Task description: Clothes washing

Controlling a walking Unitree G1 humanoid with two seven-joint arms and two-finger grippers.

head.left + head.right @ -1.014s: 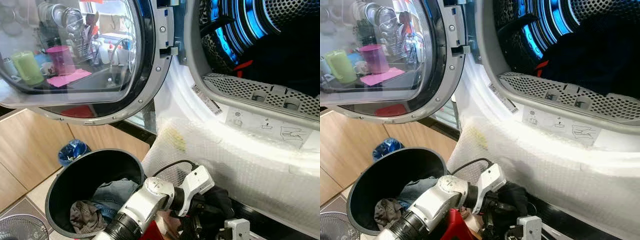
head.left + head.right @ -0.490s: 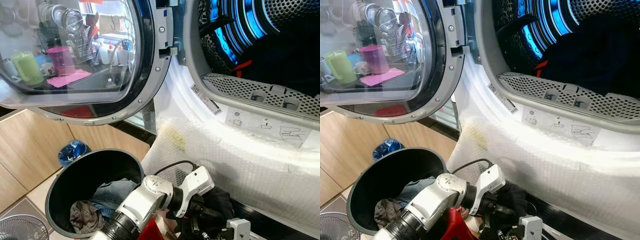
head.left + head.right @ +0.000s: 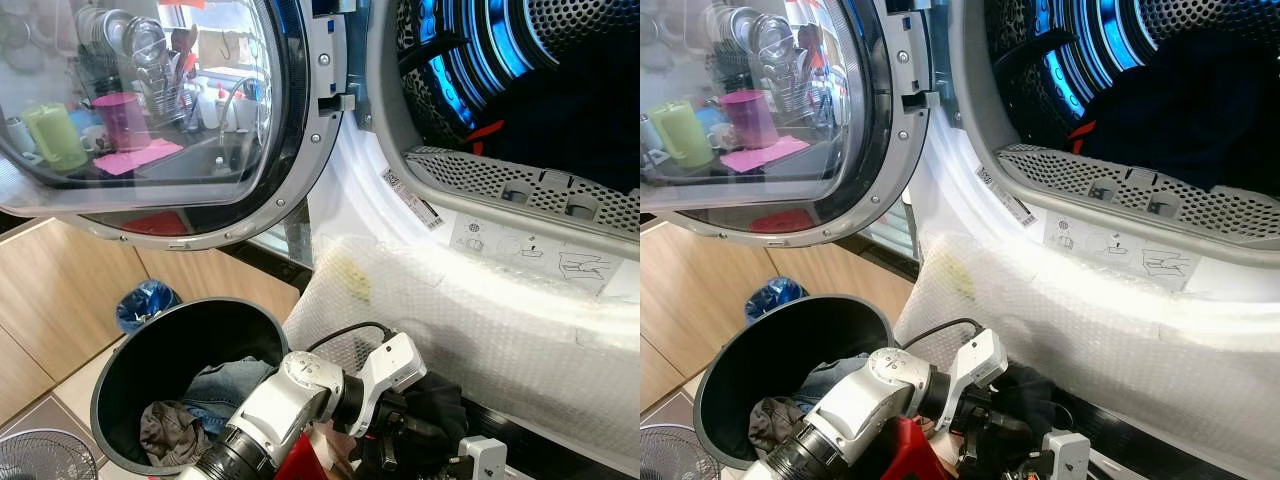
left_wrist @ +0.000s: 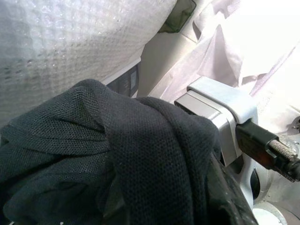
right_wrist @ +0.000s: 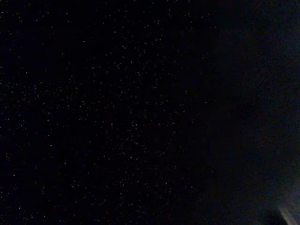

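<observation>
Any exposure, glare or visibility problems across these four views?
Right wrist view: almost black, just noise. Left wrist view: blown-out white at one corner, the black garment sharp and close. Eye views: the kitchen shows through the door glass, the drum glows blue, and the bubble wrap glares white.

Blue light glows inside the washing machine drum (image 3: 520, 60), streaking its perforated wall while the lower depths stay black. Daylight from above blows out the white bubble wrap (image 3: 480, 310) below the drum opening, and the open door's glass (image 3: 140, 100) beside the drum gives a sharp view of a kitchen. Both head views are crisp. The left wrist view is overexposed at one corner; the right wrist view is near-black and grainy.
</observation>
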